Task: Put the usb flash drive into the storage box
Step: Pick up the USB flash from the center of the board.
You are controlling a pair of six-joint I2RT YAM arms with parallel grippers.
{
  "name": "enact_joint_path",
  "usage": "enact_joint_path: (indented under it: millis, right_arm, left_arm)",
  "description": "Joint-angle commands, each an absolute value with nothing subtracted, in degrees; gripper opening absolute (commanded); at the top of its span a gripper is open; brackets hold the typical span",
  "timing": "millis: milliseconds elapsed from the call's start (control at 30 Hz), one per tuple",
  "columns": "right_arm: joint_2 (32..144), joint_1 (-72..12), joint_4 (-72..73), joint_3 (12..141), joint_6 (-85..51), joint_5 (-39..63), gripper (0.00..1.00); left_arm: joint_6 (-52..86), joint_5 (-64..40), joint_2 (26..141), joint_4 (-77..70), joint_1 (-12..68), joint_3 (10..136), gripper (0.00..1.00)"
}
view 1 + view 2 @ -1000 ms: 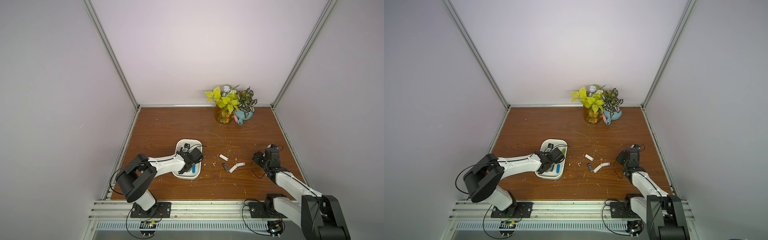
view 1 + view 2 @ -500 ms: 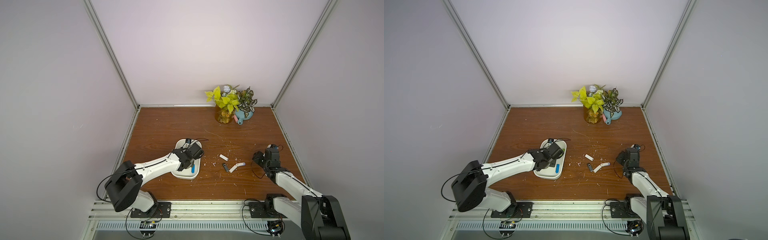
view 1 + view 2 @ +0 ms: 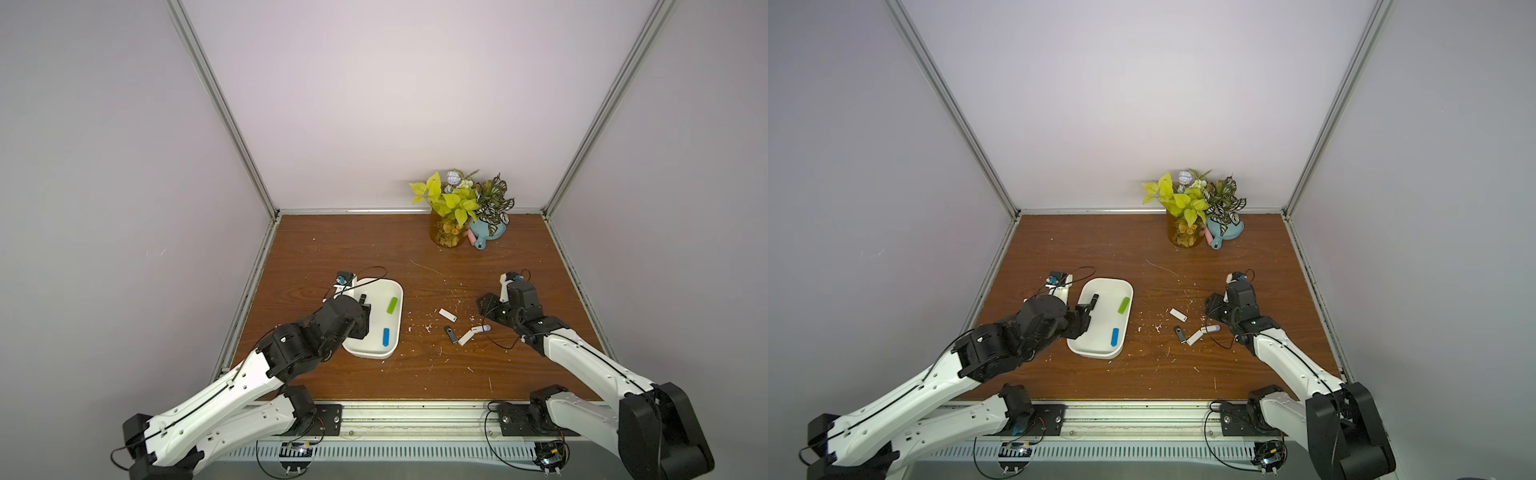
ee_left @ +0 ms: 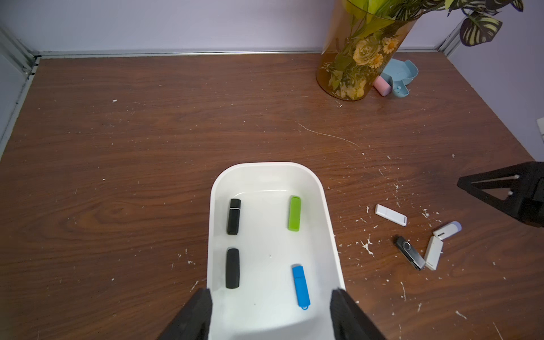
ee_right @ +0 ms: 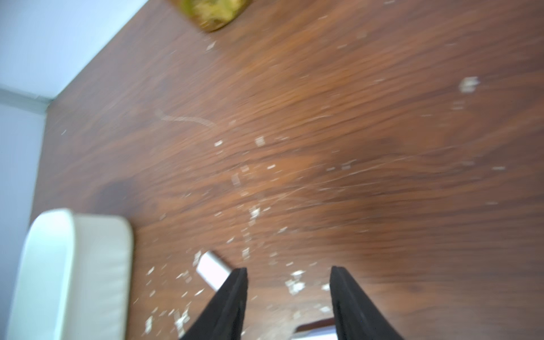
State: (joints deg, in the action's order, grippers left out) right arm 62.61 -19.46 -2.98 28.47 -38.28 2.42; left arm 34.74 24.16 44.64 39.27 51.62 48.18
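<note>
The white storage box (image 3: 376,332) (image 3: 1100,332) (image 4: 266,167) lies left of centre on the brown table. In it lie two black usb flash drives (image 4: 234,216) (image 4: 232,268), a green one (image 4: 294,213) and a blue one (image 4: 300,285). My left gripper (image 4: 272,291) (image 3: 1084,318) hangs open and empty over the box's near left end. To the right, several drives lie loose on the table: a white one (image 3: 448,314) (image 5: 212,269), a black swivel one (image 3: 451,333), another white one (image 3: 466,336) and a white-and-purple one (image 3: 481,329). My right gripper (image 5: 288,270) (image 3: 484,307) is open and empty, just beyond them.
An amber glass vase with flowers (image 3: 446,232) and a small blue pot with a plant (image 3: 488,232) stand at the back of the table. White crumbs are scattered between the box and the loose drives. Walls close in the table on three sides.
My left gripper has opened and drawn back from the middle of the box toward its near left end. The right arm has moved closer to the loose drives.
</note>
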Motion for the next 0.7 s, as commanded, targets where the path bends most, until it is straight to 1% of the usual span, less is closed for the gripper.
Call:
enact_joint_path:
  millis: [0,67,200,367,467,567,667]
  right_arm:
    - [60.4,-24.1,-11.0,28.1,-44.0,0.8,0.51]
    - [59.6,-26.9,-12.7,27.8,-45.9,-0.1,0.5]
    - [57.4,-29.9,-16.2,26.9,-47.9,-2.2,0.51]
    - [54.7,-30.2,-18.8,24.9,-49.1,-5.4,0.54]
    - [55.6,-30.1,-17.1,23.4,-49.8,-3.8,0.58]
    - [57.3,-30.1,-15.3,22.7,-50.6,-4.5,0.62]
    - [59.5,-30.1,-13.7,22.9,-50.7,-5.9,0.63]
  left_arm:
    - [33.8,25.9,42.1,41.1,51.1,47.0,0.64]
    - [33.7,26.0,41.6,40.4,51.1,46.1,0.65]
    - [33.4,25.0,43.5,40.1,51.1,46.0,0.65]
    - [33.2,24.1,44.7,40.1,51.1,46.1,0.66]
    - [33.3,24.2,44.4,40.1,51.1,46.0,0.66]
    - [33.4,24.2,44.4,40.1,51.1,45.9,0.66]
    - [33.4,24.3,44.6,40.1,51.2,45.9,0.66]
